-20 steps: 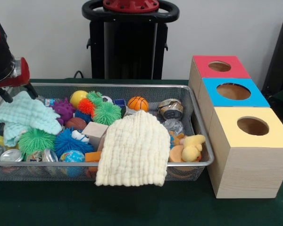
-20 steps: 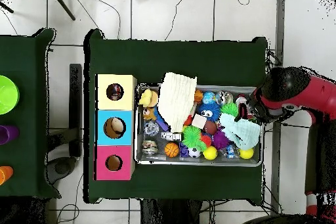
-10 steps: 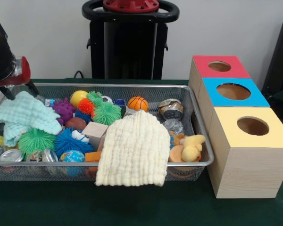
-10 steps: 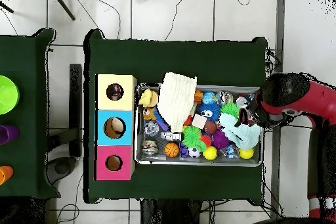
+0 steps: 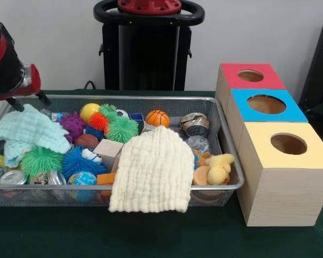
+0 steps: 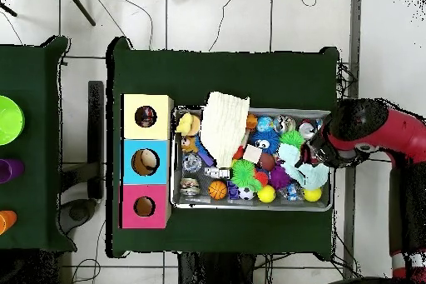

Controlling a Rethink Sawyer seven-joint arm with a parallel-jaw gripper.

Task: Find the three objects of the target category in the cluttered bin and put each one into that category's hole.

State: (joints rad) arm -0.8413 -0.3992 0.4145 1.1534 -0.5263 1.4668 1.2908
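Since the gripper point(image 5: 27, 101) at upper left hangs with fingers apart, empty, above the soft, light green cloth point(image 5: 29, 131), pinch a raised fold.

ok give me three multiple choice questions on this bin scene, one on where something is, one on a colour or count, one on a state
1. Where does the cream cloth lie?
A. folded on the yellow box
B. draped over the bin's near rim in the front view
C. on the floor

2. How many holed boxes stand beside the bin?
A. two
B. three
C. five

3. How does the yellow duck toy rest?
A. inside the bin, at the end next to the boxes
B. held in the gripper
C. on top of the red box

Answers:
1 B: its lower edge hangs outside the mesh.
2 B: red box, blue box and yellow box, one hole each.
3 A: it lies among the clutter, with the gripper at the opposite end.
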